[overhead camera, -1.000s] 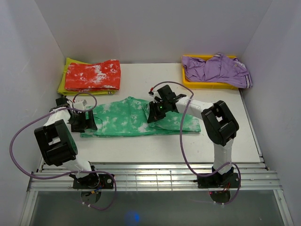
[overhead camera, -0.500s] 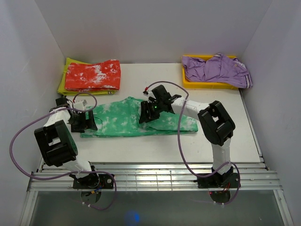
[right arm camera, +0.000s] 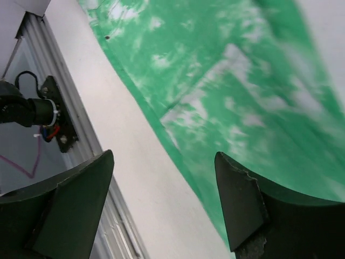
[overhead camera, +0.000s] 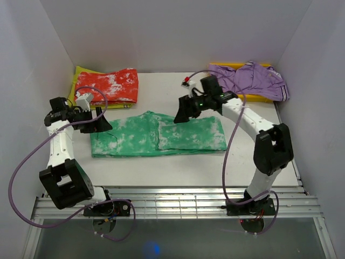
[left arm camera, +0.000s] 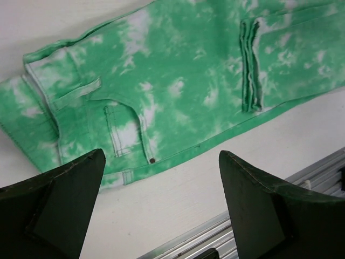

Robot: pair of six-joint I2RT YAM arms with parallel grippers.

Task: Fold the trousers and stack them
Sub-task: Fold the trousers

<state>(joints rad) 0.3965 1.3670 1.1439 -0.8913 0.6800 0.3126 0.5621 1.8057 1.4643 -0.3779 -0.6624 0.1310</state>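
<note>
The green trousers (overhead camera: 156, 136) with white blotches lie flat on the white table (overhead camera: 161, 172), their legs folded back over the upper part. My left gripper (overhead camera: 101, 125) hovers open above the waist end at the left. In the left wrist view the trousers (left arm camera: 183, 81) show a pocket and the folded leg hems, with nothing between the fingers of the left gripper (left arm camera: 161, 156). My right gripper (overhead camera: 182, 111) hangs open over the far edge of the folded legs. The right wrist view shows the trousers (right arm camera: 232, 81) below the empty right gripper (right arm camera: 164, 156).
A folded red-and-white garment (overhead camera: 106, 86) rests on a yellow-green one at the back left. A purple garment (overhead camera: 248, 80) fills a yellow tray (overhead camera: 237, 97) at the back right. White walls close in three sides. A metal rail (overhead camera: 172, 202) runs along the near edge.
The right gripper carried the leg end leftward, opened, let it go and rose toward the back. The left gripper lifted off the waist end and moved toward the back.
</note>
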